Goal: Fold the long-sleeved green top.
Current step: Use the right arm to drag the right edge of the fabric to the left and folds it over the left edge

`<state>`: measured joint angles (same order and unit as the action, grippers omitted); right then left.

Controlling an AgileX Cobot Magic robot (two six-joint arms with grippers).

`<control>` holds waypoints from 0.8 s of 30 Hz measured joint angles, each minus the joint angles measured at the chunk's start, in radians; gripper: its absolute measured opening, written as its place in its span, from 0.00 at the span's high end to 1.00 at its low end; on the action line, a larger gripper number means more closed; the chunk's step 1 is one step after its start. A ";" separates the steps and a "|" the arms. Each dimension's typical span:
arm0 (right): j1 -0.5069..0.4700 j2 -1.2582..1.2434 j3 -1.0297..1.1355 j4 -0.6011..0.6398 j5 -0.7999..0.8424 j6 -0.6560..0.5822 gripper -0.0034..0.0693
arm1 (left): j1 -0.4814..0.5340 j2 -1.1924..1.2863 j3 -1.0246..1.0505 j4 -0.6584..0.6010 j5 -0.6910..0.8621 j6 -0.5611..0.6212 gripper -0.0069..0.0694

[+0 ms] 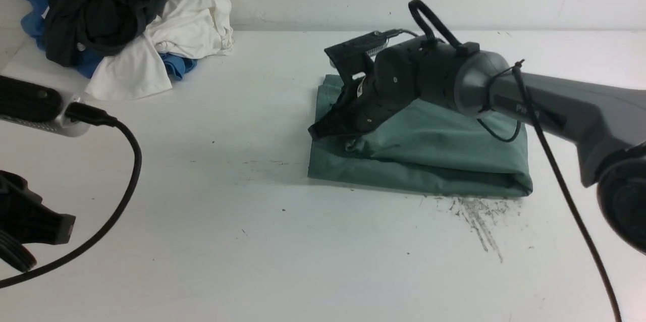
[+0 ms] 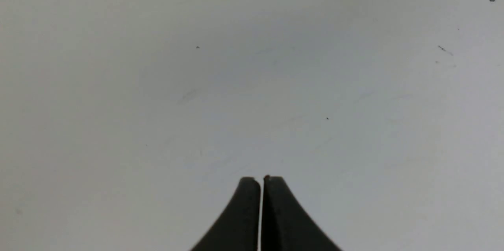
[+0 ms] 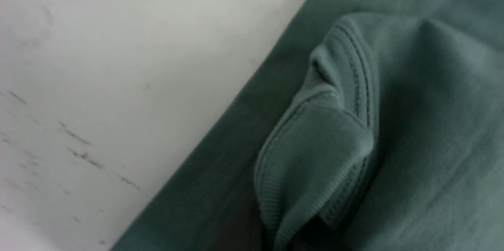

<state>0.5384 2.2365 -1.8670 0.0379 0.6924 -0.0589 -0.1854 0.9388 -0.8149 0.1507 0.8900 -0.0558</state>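
The green long-sleeved top (image 1: 434, 145) lies right of centre on the white table (image 1: 227, 221). It is already gathered into a compact, layered rectangle with its near edge rolled over, so the folding looks close to done. The right arm reaches across the top from the right, and the right gripper (image 1: 317, 132) angles down onto its left edge.

In the right wrist view a ribbed, stitched band (image 3: 315, 164), a cuff or the neck, bunches up out of the flat cloth towards the jaws. The fingers themselves are lost in shadow there, so this is a judgement: the jaws seem nipped together on that ribbed band, probably to lay or tuck it on the bundle so that nothing sticks out.

The left gripper (image 1: 55, 228) is held high at the table's near left, well apart from the top. Its wrist view shows the left gripper (image 2: 262, 180) with its two fingers pressed together on nothing, over bare tabletop. It appears to be parked out of the way while the right arm works alone.

A heap of other clothes sits at the far left corner: a black garment (image 1: 101, 4) on top of a white garment (image 1: 186, 24) and a blue garment (image 1: 176, 65).
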 joint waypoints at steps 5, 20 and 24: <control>0.014 -0.076 -0.003 0.023 -0.039 -0.033 0.94 | 0.000 0.005 0.023 -0.002 -0.066 0.000 0.92; 0.039 0.028 -0.035 0.117 0.027 -0.072 0.57 | 0.000 0.019 0.039 -0.043 -0.103 0.000 0.92; 0.039 -0.076 -0.093 0.057 0.158 -0.098 0.47 | 0.000 0.019 0.039 -0.043 -0.112 0.000 0.92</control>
<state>0.5774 2.1610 -1.9604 0.0952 0.8504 -0.1574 -0.1854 0.9581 -0.7757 0.1074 0.7783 -0.0558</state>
